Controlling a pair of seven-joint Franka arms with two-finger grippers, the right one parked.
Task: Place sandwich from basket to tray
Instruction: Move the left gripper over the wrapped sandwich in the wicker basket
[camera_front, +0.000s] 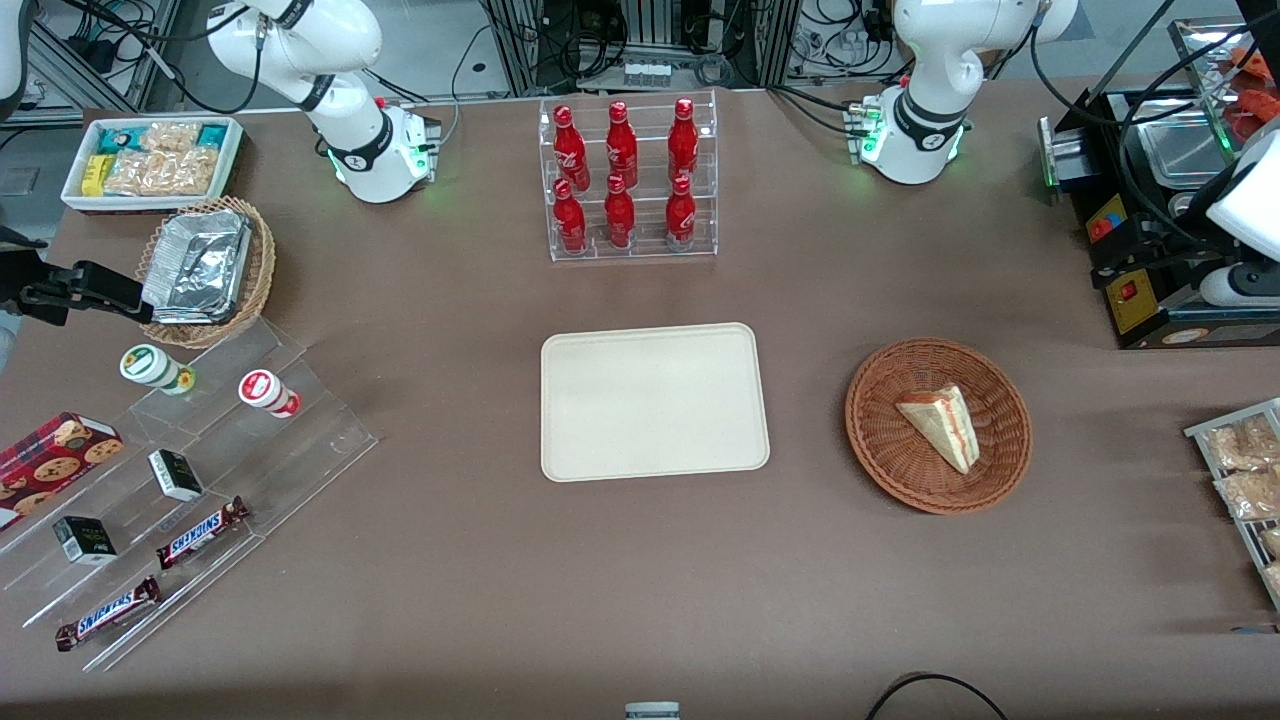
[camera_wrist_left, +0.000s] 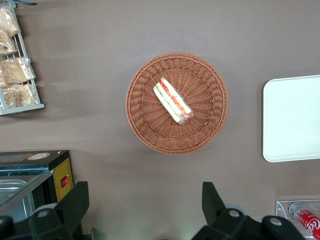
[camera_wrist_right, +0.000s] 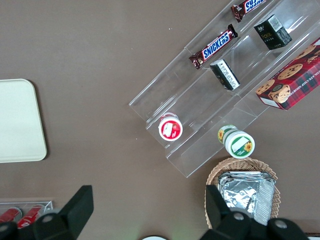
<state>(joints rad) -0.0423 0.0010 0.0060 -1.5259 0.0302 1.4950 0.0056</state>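
Wicker basket (camera_wrist_left: 177, 102) holds the sandwich (camera_wrist_left: 172, 101), long axis lying diagonal, nearer the camera than the released claw (camera_wrist_left: 145, 210) hovering high above the tabletop (camera_wrist_left: 150, 30), tray (camera_wrist_left: 292, 117) well apart.

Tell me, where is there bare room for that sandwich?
The tray lies bare between bottle rack and camera. Brown table separates it from the basket holding the sandwich. The open gripper hovers above, farther from the camera.
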